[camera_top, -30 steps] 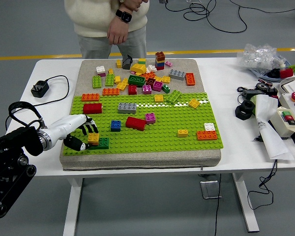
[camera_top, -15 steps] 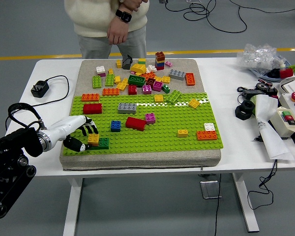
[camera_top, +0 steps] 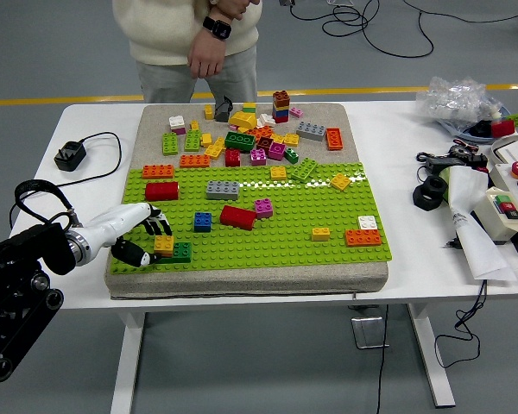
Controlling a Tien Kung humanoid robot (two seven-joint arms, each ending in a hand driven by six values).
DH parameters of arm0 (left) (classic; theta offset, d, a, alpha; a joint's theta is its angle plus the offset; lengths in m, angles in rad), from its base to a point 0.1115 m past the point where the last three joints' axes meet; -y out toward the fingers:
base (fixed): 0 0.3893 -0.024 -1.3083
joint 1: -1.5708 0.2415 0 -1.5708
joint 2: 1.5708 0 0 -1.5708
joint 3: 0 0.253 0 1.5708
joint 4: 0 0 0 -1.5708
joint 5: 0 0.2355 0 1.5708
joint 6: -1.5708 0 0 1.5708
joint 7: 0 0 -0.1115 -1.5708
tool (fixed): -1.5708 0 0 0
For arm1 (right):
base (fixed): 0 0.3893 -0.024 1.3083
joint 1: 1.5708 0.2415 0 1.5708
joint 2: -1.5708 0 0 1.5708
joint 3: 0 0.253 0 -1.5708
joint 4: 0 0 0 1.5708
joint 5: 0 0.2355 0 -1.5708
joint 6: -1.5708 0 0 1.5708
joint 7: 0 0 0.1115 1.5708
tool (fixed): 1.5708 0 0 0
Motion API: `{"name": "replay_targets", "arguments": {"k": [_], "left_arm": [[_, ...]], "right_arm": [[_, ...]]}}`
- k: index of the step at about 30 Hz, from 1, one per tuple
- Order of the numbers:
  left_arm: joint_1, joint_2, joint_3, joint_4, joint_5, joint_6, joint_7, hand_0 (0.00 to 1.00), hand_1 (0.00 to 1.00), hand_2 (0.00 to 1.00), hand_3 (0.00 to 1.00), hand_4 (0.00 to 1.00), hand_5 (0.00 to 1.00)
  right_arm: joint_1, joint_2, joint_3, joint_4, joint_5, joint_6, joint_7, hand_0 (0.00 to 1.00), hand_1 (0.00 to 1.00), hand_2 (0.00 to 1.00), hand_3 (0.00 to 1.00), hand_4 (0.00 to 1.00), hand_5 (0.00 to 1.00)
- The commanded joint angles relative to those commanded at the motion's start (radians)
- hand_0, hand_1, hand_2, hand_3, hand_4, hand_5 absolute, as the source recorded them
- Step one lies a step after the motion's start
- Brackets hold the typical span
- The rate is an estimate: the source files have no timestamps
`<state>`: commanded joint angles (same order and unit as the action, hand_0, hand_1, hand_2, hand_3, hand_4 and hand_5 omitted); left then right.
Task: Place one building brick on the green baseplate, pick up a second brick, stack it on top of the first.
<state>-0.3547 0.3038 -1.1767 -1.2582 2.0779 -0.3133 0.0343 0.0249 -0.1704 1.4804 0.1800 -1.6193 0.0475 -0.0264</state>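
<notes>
Bricks on the green baseplate [camera_top: 268, 250] can be counted left to right: one orange brick [camera_top: 164, 244] on one dark green brick [camera_top: 179, 253] at the near-left corner, then an orange, a red, a blue, a grey, a tilted red, a pink, a yellow, a small yellow, and at the right a white one behind an orange one. Behind the plate, on the grey mat [camera_top: 242, 280], lies a loose pile too crowded to count. One left hand [camera_top: 140, 238] is in view, its black fingers curled around the orange brick, dark thumb at the near side; whether it presses or merely touches cannot be told. One person [camera_top: 194, 39] stands at the far side, hand hanging near the table edge. Compared with a second ago, nothing has visibly moved: hand, stacked pair and person sit as they did.
</notes>
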Motion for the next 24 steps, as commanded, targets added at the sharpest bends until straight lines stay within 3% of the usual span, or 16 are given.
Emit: {"name": "replay_targets", "arguments": {"k": [24], "left_arm": [[-0.002,0.0,-0.004,-0.004,-0.01,-0.014,0.004,0.805,0.672,0.591,0.644,0.839,0.09]], "right_arm": [[0.001,0.0,0.001,0.0,0.002,0.001,0.0,0.767,0.705,0.737,0.747,0.998,0.625]]}}
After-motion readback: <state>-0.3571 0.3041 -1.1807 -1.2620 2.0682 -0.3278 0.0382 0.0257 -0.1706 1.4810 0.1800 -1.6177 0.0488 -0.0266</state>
